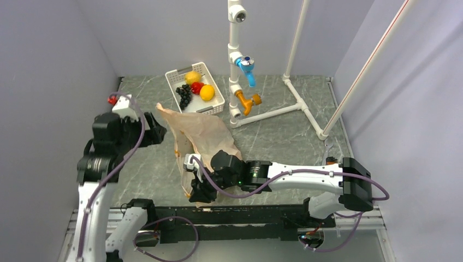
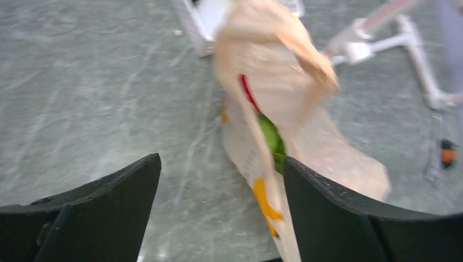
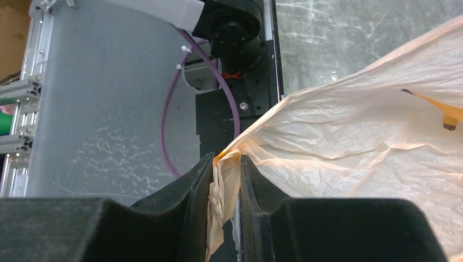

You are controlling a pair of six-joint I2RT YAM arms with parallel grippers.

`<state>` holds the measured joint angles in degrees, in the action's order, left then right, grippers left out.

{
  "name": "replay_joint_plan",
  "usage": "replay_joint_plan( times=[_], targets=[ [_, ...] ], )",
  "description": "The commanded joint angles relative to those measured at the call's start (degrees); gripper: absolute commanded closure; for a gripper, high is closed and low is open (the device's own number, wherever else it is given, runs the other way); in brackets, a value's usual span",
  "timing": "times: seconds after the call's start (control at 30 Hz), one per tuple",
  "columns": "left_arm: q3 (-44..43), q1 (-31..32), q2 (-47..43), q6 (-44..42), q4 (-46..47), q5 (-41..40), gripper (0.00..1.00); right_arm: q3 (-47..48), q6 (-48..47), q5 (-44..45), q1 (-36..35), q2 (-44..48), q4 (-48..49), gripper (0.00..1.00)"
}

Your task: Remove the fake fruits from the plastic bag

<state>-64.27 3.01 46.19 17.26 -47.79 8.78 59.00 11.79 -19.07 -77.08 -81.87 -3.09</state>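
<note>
Table [image 1: 284, 136] | R gripper [image 3: 225, 164] pinching plastic bag [image 3: 355, 136] edge | L gripper [image 2: 221, 159] wide, bag ahead

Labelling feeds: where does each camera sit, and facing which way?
Top external: above, behind the robot, facing the table; left gripper and right gripper show.
Left wrist: on the left gripper, facing down past its open fingers at the plastic bag.
Right wrist: on the right gripper, facing an arm base; its fingers pinch the bag's edge.
Shared: all three show the bag.

bright, even light; left wrist view blurs the plastic bag [image 2: 273, 71].
</note>
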Motion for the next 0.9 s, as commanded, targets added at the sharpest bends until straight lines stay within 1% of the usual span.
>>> replay_joint_plan(
  times=[0.0,0.07,0.13,0.2,0.23,0.27,0.33,0.4,0.43,0.47,0.57,0.7,0.8,0.87],
  targets=[
    [3.96,-0.09,-8.79,2.31,-0.48,14.23,0.08,-1.31,1.53,0.67,-0.3,1.42,5.48,0.73],
    [5.01,-0.1,-12.43,2.56,1.96,18.72,0.09,-2.27,1.77,0.83,-0.27,2.16,6.12,0.73],
    [4.01,0.05,-14.1,-1.39,2.77,19.81,0.13,-2.99,1.91,0.66,-0.25,2.56,6.42,0.73],
    [2.83,0.1,-15.06,-4.45,3.36,17.01,0.12,-3.23,1.89,0.65,-0.28,2.75,6.35,0.73],
    [1.69,0.07,-14.8,-4.12,3.19,14.89,0.1,-3.3,1.99,0.84,-0.29,2.77,6.2,0.73],
    [0.25,0.09,-13.59,-2.3,2.92,13.41,0.09,-3.28,2.01,0.96,-0.27,2.89,6.03,0.73],
    [-1.43,0.1,-11.03,3.85,3.5,13.07,0.12,-3.24,2.0,1.42,-0.22,3.21,5.76,0.73],
    [0.24,0.18,-9.49,9.75,7.88,17.97,0.13,-3.25,2.09,1.69,-0.32,3.61,5.93,0.73],
    [1.75,0.47,-9.21,12.63,11.71,19.95,0.13,-3.21,2.05,1.74,-0.25,3.65,6.06,0.73],
    [3.05,0.99,-9.15,14.88,14.19,19.95,0.13,-3.01,1.96,1.81,-0.22,3.67,6.15,0.73],
    [4.97,4.32,-8.73,16.99,17.95,14.7,0.12,-1.93,1.83,2.21,-0.28,3.18,5.69,0.73],
    [2.22,11.85,-4.24,14.25,17.69,7.69,0.12,-1.41,2.36,0.83,-0.34,2.52,6.52,0.73],
    [-1.22,16.48,0.18,13.23,12.18,-3.4,0.14,-1.5,2.45,0.73,-0.34,2.73,6.91,0.73],
    [-2.29,18.91,2.09,12.23,11.19,-10.17,0.18,-1.88,2.28,1.38,-0.36,3.28,6.92,0.73]
  ],
)
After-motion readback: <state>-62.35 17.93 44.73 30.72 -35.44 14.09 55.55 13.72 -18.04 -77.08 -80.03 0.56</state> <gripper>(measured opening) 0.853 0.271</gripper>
